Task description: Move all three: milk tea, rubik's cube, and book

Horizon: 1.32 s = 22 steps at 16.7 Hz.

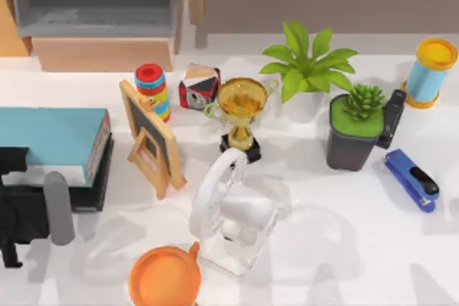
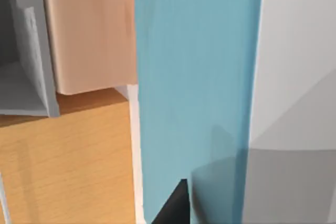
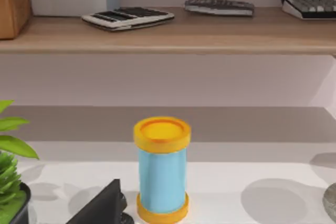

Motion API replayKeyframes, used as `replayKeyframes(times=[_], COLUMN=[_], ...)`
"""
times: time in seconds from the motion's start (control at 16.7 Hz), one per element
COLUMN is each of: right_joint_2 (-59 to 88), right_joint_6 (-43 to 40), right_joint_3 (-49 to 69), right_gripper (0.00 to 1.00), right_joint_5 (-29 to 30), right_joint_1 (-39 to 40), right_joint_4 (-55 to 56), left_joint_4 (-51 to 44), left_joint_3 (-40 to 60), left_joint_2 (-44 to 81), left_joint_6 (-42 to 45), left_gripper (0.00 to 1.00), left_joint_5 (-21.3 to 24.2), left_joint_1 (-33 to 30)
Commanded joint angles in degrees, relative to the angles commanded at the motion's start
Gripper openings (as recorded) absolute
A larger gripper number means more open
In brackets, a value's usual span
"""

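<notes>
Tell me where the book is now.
The book lies at the table's far left in the top view, beside the chalkboard, with the left arm at its near end.

Top view: bright, even light; white table (image 1: 337, 249) near overexposed. Soft overlapping grey shadows beside trophy (image 1: 242, 112) and dark plant pot (image 1: 353, 141), suggesting several overhead sources. Faint glare on trophy bowl. Left wrist view: book (image 2: 194, 77) flat-lit, broad grey shadow across adjacent surface.

The book (image 1: 50, 134) lies at the table's left edge; the chalkboard (image 1: 149, 137) (standing up) is to its right, with a gap between.
</notes>
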Motion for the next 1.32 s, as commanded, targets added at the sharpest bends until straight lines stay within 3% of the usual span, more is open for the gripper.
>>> replayKeyframes(times=[0.48,1.26,1.32], right_joint_2=[0.0,0.0,0.0], right_joint_6=[0.0,0.0,0.0], right_joint_3=[0.0,0.0,0.0], right_gripper=[1.00,1.00,1.00], right_joint_5=[0.0,0.0,0.0], right_joint_1=[0.0,0.0,0.0], right_joint_4=[0.0,0.0,0.0], left_joint_4=[0.9,0.9,0.9], left_joint_3=[0.1,0.1,0.1], left_joint_2=[1.7,1.7,1.7], left_joint_6=[-0.1,-0.1,-0.1], left_gripper=[0.00,0.98,1.00], left_joint_5=[0.1,0.1,0.1], left_joint_1=[0.1,0.1,0.1])
